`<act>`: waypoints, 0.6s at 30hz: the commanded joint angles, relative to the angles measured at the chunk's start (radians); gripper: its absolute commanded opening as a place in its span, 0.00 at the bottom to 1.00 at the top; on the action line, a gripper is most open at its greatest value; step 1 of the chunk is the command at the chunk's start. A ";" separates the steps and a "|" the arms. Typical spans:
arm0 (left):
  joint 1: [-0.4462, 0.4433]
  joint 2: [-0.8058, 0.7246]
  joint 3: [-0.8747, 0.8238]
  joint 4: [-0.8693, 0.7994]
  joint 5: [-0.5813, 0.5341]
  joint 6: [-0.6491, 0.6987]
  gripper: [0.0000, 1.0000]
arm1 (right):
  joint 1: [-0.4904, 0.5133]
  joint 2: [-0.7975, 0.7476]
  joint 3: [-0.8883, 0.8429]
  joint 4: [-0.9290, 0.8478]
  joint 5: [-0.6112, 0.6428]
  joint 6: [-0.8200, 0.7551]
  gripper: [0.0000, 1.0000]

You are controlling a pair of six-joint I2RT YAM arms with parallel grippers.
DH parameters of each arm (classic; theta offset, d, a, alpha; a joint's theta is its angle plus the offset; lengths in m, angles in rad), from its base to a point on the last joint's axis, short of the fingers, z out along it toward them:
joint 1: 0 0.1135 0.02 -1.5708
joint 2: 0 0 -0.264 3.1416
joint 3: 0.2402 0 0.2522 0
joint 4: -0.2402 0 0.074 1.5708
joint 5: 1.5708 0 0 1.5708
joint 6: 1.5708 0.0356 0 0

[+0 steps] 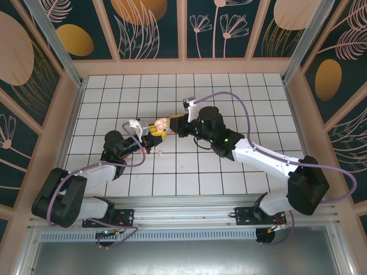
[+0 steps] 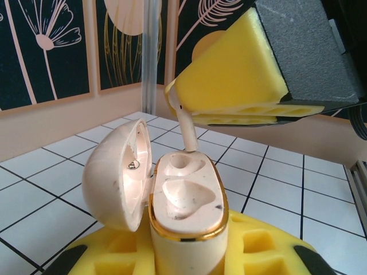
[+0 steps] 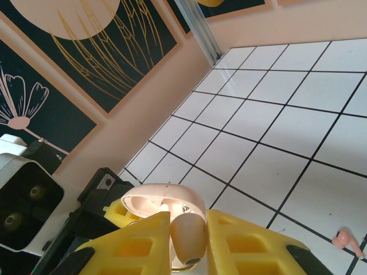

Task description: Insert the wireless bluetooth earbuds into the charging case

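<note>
The charging case (image 2: 183,197), pale pink with a gold rim, stands upright between the yellow foam pads of my left gripper (image 2: 186,258), which is shut on it. Its lid (image 2: 117,175) hangs open to the left. My right gripper (image 3: 189,246) is shut on one earbud (image 3: 189,235) just above the case. In the left wrist view the stem of that earbud (image 2: 186,132) points down, its tip at the case's far socket, and the near socket is bare. A second earbud (image 3: 344,238) lies on the tiles. From above, both grippers meet at the case (image 1: 162,124).
The loose earbud (image 1: 161,152) rests on the white tiled floor just in front of the left gripper (image 1: 153,137). Peach walls with dark floral panels (image 1: 149,28) close in the back and sides. Open tiles (image 1: 258,97) spread to the right and behind.
</note>
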 commanded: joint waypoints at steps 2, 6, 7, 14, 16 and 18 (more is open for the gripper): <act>-0.005 -0.007 0.022 0.041 0.026 0.010 0.05 | 0.009 0.018 0.012 0.052 -0.010 -0.015 0.20; -0.005 -0.016 0.019 0.048 0.017 0.007 0.05 | 0.015 0.015 0.006 0.034 0.006 -0.014 0.20; -0.004 -0.019 0.019 0.048 0.016 0.009 0.05 | 0.016 0.014 0.003 0.028 0.007 -0.014 0.20; -0.005 -0.027 0.019 0.049 0.010 0.009 0.05 | 0.017 0.019 -0.006 0.022 0.002 -0.012 0.20; -0.005 -0.029 0.016 0.061 0.013 0.001 0.05 | 0.017 0.023 -0.017 0.034 0.002 -0.010 0.20; -0.005 -0.030 0.015 0.064 0.014 0.001 0.05 | 0.018 0.027 -0.023 0.040 0.002 -0.012 0.20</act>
